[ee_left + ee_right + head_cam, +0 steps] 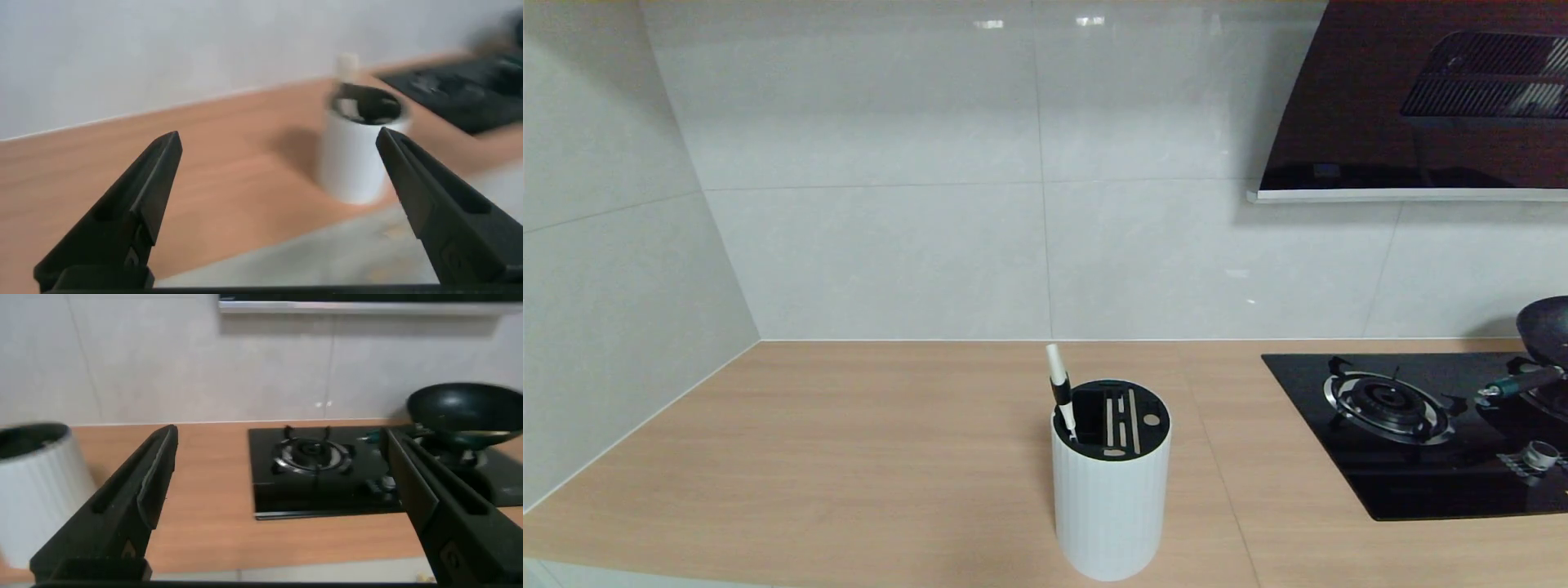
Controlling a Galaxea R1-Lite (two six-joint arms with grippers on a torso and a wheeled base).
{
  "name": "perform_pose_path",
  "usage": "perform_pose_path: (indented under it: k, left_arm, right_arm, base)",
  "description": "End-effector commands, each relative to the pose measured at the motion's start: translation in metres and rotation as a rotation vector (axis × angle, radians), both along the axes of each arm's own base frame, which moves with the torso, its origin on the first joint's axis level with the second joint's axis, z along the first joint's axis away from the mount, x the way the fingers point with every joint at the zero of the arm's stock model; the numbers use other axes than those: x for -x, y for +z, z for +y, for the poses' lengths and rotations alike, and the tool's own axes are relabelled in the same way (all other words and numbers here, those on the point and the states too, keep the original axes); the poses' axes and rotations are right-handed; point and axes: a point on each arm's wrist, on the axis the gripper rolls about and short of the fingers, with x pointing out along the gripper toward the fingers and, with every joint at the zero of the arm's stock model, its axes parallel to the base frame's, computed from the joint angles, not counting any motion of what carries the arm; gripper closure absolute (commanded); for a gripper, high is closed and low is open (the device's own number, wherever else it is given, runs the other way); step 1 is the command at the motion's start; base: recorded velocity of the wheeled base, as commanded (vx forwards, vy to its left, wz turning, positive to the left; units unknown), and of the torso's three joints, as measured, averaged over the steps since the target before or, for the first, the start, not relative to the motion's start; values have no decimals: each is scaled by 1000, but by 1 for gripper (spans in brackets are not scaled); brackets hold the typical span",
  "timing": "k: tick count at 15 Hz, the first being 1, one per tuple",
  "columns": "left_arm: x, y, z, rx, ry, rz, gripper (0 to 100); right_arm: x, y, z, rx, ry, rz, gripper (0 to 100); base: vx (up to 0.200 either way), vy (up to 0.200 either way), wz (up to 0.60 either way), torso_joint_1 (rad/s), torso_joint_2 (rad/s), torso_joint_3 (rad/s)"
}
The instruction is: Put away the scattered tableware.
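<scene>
In the head view I see the white holder near on the counter, with one utensil leaning in its slot, handle up, so I think it is stored. Left wrist view: my left gripper is spread apart and empty. Right wrist view: the right gripper is also apart, empty and ready.

Holder stands near centre on the desk, one utensil lodged in its left side; hob lies right, pan on its far-right burner, hood above.
</scene>
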Motion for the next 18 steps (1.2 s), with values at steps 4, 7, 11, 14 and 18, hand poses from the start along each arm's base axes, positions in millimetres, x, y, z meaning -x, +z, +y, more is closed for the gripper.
perform_pose_path:
  k: [4,7,11,14,18]
  left_arm:
    - [-20,-58,-3,93,78,70,0]
    - [-38,-91,-4,80,12,86,0]
    - [-38,-97,-8,26,-157,156,0]
    - [-38,-97,-8,-5,-158,155,0]
    - [-38,-97,-8,-3,-159,155,0]
  right_arm:
    - [-16,-58,0,-4,-43,25,0]
    - [-16,-63,2,-58,24,67,0]
    - [-16,-69,4,-59,123,142,0]
    - [-17,-68,4,-52,136,124,0]
    - [-17,-68,4,-51,136,124,0]
  base:
    - [0,0,0,0,0,0]
    - [0,0,0,0,0,0]
    - [0,0,0,0,0,0]
    - [0,0,0,0,0,0]
    - [0,0,0,0,0,0]
